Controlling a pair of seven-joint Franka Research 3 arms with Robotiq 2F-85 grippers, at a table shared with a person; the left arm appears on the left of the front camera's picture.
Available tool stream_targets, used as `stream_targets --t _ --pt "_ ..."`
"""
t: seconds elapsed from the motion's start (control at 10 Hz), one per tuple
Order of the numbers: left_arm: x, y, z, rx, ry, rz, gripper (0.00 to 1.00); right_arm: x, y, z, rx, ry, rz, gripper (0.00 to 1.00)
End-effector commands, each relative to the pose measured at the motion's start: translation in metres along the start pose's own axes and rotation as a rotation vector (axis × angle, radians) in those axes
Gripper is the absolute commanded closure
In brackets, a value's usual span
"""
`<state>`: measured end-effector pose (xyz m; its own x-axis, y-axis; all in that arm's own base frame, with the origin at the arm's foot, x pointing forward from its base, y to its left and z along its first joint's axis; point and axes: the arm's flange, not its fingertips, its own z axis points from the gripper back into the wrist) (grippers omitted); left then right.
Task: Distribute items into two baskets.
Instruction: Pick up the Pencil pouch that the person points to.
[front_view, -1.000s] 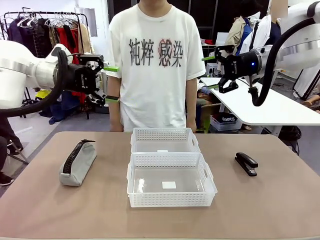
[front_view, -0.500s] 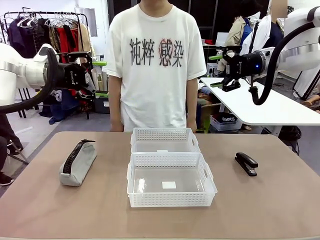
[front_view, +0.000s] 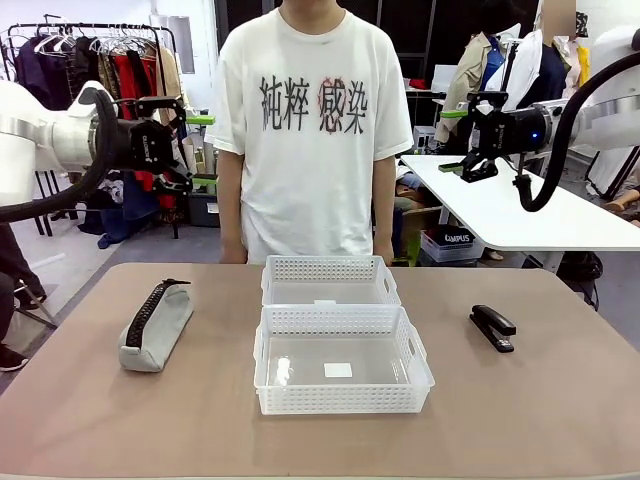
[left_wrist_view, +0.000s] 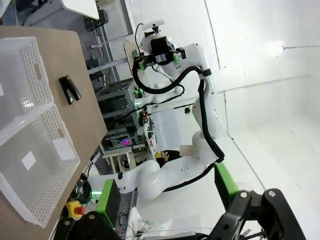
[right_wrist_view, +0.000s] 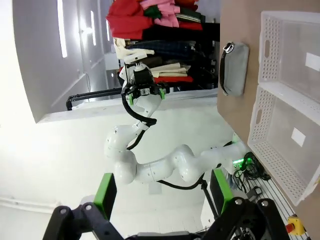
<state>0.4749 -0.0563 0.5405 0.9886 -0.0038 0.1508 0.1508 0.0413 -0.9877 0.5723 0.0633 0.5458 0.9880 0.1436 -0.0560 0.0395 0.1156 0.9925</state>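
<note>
Since both claws hang high above the table (front_view: 80, 420) with nothing held, the reach for a first item is judged to be the step in hand. The left gripper (front_view: 203, 150) is seen spread wide and empty, and the right gripper (front_view: 452, 140) likewise. The grey pouch (front_view: 155, 328) lies at 9 o'clock of the larger basket (front_view: 340, 398), the black stapler (front_view: 493, 327) at 3 o'clock, and the smaller basket (front_view: 325, 268) touches it at 12 o'clock. The pouch, being soft, rounded fabric, is best pinched across its narrow width under the black zipper (front_view: 150, 305), since it may sag. The stapler, hard, low and smooth, should be clamped squarely across its slim sides. Latticed translucent plastic walls should be cleared from above.
</note>
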Motion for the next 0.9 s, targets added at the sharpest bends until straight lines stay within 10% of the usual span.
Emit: stream_targets --t 0.0,0.8 --pt "0.008 -0.018 -0.003 -0.004 -0.019 -0.013 0.0 -0.008 0.008 0.002 0.051 -0.015 0.047 0.0" --pt "0.013 -0.043 0.003 0.022 -0.029 -0.064 0.0 -0.011 0.041 0.005 0.041 -0.03 0.076 0.0"
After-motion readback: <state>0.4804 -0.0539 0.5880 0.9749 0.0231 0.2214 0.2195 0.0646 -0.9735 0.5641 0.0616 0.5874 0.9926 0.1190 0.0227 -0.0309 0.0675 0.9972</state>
